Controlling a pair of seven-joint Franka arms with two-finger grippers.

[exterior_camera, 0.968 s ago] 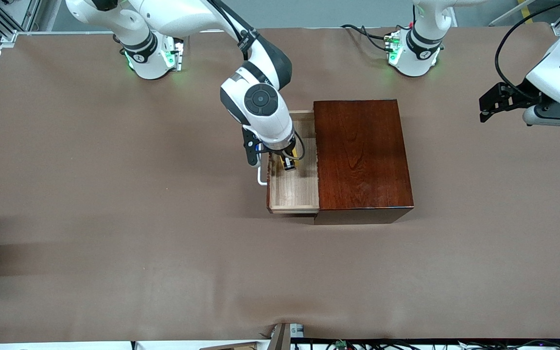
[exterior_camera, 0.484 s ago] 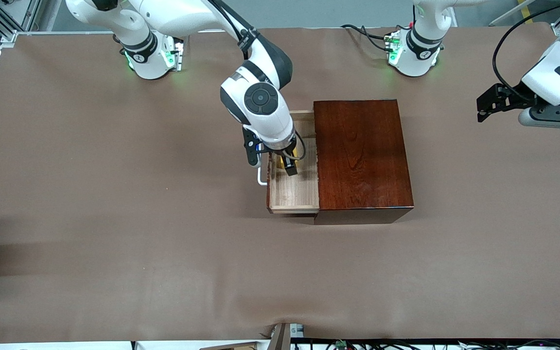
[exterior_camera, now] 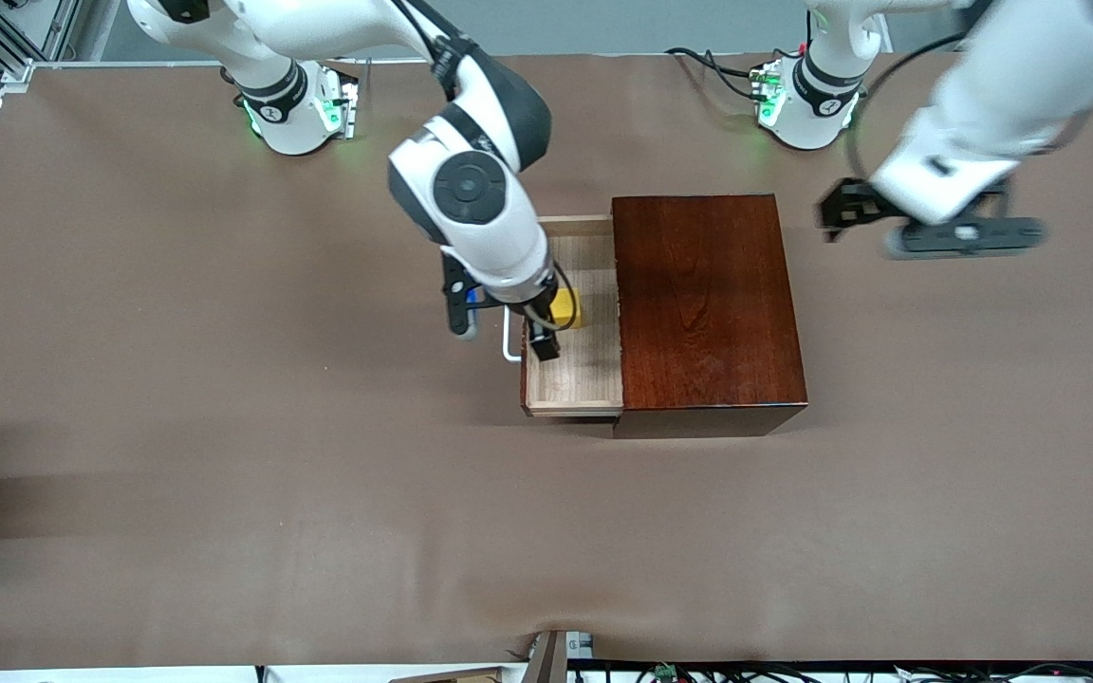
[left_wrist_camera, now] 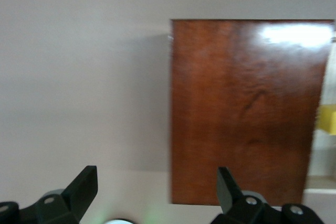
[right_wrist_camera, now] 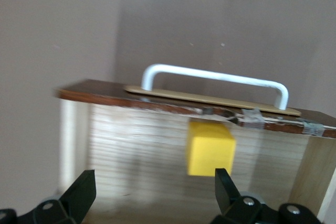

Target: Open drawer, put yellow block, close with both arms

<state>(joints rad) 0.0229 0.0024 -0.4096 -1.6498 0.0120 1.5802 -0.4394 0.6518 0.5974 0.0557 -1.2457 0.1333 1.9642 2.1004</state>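
— Yellow is plain to see now: the yellow block (exterior_camera: 565, 309) lies on the pale floor of the drawer (exterior_camera: 575, 375), close to its front panel, near the centre of the front view. Half a second ago it sat between the right gripper's fingers. What does the right wrist view say?

— It shows the yellow block (right_wrist_camera: 211, 155) resting on the light wood just inside the dark front panel, below the white handle (right_wrist_camera: 215, 77), with one finger (right_wrist_camera: 79, 192) at the lower left of that frame and the other at the lower right, spread wide and touching nothing. The right gripper (exterior_camera: 506, 327) has let go and risen, and it is still over the inside of the drawer.

— And the drawer itself?

— Pulled out of the wooden box (exterior_camera: 706, 304) as before, on the side toward the right arm's end of the table; neither has shifted.

— The left arm?

— It has swung in from the right edge of the front view. The left gripper (exterior_camera: 833, 212) now hangs over the bare table (exterior_camera: 224, 427) just beside the box, in the upper right of that view. In the left wrist view its fingers (left_wrist_camera: 84, 187) stand wide apart, empty, with the box (left_wrist_camera: 247, 108) ahead of them.
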